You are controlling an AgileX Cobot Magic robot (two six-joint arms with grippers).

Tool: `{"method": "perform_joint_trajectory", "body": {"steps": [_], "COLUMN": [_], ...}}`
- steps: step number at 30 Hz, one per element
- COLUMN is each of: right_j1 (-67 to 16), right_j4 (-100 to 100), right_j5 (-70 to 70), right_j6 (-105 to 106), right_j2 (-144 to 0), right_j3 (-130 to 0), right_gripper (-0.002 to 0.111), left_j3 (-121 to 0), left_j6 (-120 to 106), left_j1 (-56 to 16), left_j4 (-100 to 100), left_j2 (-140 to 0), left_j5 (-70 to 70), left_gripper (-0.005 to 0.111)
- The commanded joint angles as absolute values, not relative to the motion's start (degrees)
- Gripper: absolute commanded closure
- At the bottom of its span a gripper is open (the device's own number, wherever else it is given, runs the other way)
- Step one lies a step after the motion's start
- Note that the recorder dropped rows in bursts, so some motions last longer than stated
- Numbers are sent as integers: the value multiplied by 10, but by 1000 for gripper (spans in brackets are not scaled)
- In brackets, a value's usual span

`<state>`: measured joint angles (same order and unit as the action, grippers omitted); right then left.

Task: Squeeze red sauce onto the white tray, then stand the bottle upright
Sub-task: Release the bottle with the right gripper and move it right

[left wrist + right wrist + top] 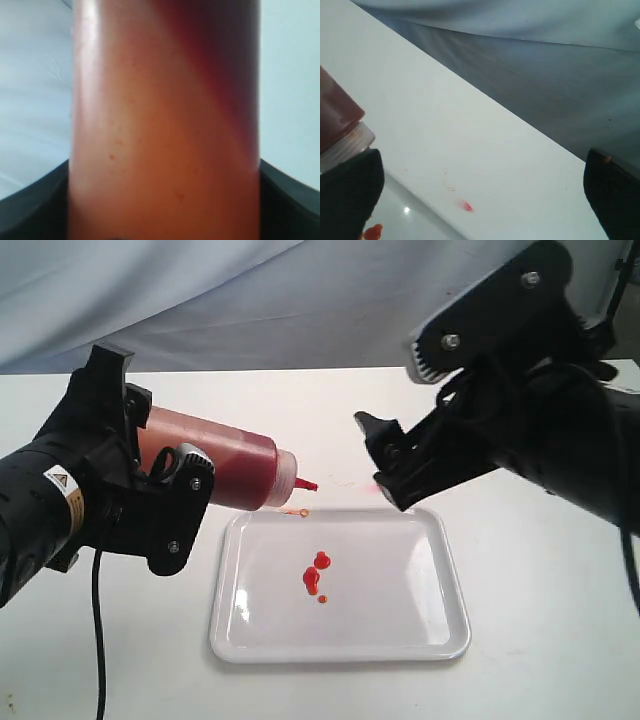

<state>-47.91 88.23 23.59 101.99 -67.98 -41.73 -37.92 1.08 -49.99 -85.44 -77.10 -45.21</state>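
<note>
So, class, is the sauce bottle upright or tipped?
Tipped: the bottle lies nearly sideways in the left gripper, nozzle angled down toward the white tray.

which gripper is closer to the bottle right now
Left. The left gripper clamps the bottle between its fingers, nozzle tilted down toward the white tray. The right gripper hangs open past the nozzle, not touching it.

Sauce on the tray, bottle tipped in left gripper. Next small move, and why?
Probably rotate the left gripper to raise the nozzle and bring the bottle toward upright. Blobs of sauce already sit on the tray, so squeezing looks done, and the bottle lies nearly level, nozzle over the tray's back rim, where it might drip. The right gripper is open and empty.
</note>
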Motion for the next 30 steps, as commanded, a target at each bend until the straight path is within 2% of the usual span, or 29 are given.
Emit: {"method": "perform_joint_trajectory", "body": {"steps": [1, 9, 15, 30], "right_j1": [-480, -480, -480, -480], "right_j4": [891, 900, 910, 887], "right_j5": [268, 309, 328, 222], "right_j6": [1023, 967, 882, 691], "right_j2": [-636, -583, -575, -572], "right_j3": [-392, -354, -321, -272], "right_gripper": [3, 3, 3, 3], "left_j3": [-387, -387, -387, -326], "left_j6": [32, 73, 90, 90], "left_j1": [-503, -503, -503, -503], "left_j4": [-827, -781, -744, -645], "left_j2": [-767, -764, -712, -557], "left_j5": [-469, -470, -467, -384], "left_gripper": [107, 107, 107, 107]}}
